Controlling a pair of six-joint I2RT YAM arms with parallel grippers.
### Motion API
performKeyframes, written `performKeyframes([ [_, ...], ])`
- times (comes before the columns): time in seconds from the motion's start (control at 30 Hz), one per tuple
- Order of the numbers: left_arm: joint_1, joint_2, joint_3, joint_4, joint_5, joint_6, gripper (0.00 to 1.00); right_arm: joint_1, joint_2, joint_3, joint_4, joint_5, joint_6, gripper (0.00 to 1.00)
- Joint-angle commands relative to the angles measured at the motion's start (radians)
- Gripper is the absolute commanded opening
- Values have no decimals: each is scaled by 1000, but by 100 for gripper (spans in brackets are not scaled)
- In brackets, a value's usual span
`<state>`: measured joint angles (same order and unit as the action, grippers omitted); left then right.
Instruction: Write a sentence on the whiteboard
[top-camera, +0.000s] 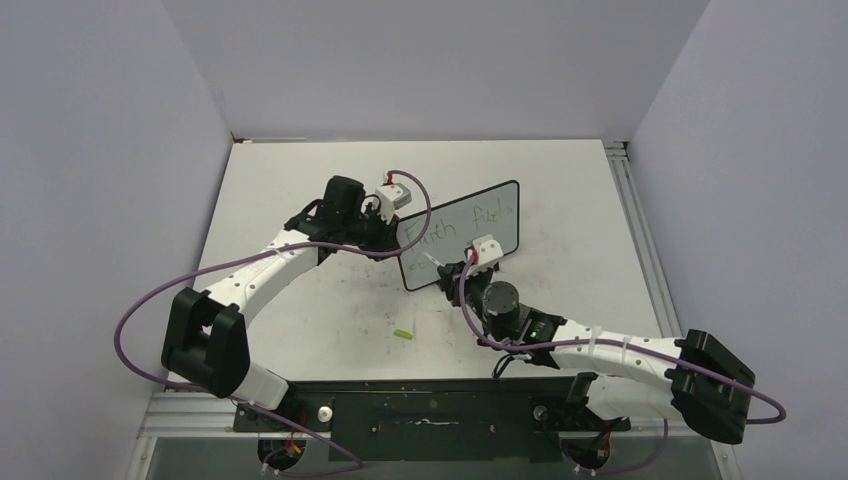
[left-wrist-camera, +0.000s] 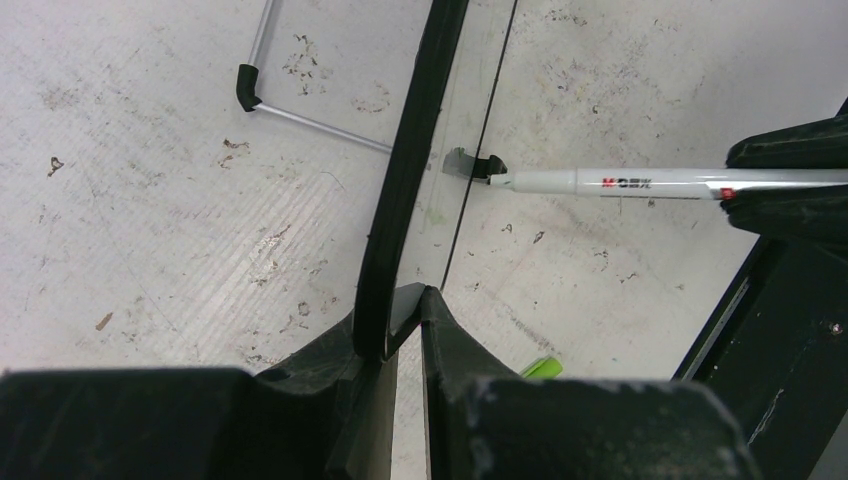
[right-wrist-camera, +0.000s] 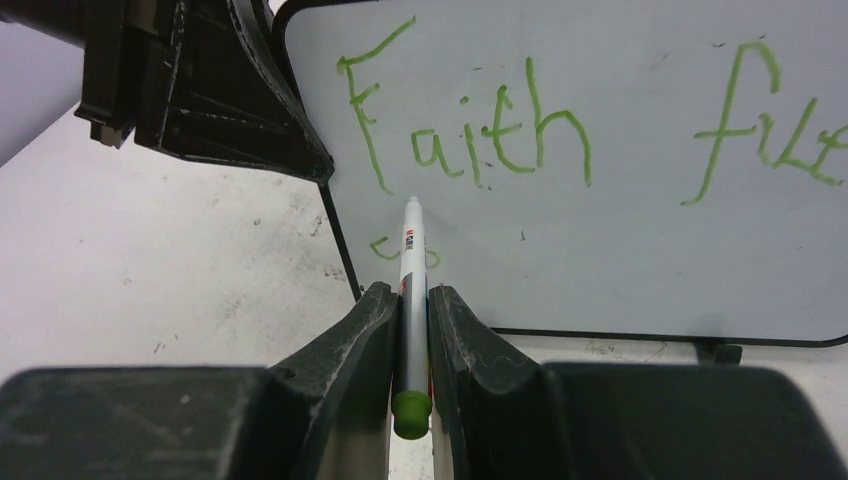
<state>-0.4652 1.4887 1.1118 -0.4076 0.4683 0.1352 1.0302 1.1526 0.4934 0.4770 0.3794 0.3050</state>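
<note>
The whiteboard (top-camera: 500, 243) stands upright mid-table, slightly angled. Green handwriting (right-wrist-camera: 470, 130) on it reads "Faith" and then "fuel" running off to the right; small green strokes (right-wrist-camera: 380, 247) begin a second line below. My left gripper (top-camera: 395, 232) is shut on the board's left edge (left-wrist-camera: 400, 180), also seen in its own view (left-wrist-camera: 405, 300). My right gripper (right-wrist-camera: 413, 295) is shut on a white marker (right-wrist-camera: 410, 250) with a green end. The marker's tip hovers just in front of the board just under "Faith". The marker also shows in the left wrist view (left-wrist-camera: 620, 182).
A green marker cap (top-camera: 403, 333) lies on the scuffed white tabletop in front of the board, also in the left wrist view (left-wrist-camera: 540, 368). The board's wire stand with a black foot (left-wrist-camera: 247, 88) rests behind it. Grey walls close in the table on three sides.
</note>
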Motion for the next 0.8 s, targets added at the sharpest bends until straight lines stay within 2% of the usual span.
performKeyframes([
  [0.0,-4,-13,17,-28,-42,40,0,6,-36,13,13,50,-29,5],
  [0.77,-4,-8,18,-29,-42,41,0,-17,33,12,29,33,-13,5],
])
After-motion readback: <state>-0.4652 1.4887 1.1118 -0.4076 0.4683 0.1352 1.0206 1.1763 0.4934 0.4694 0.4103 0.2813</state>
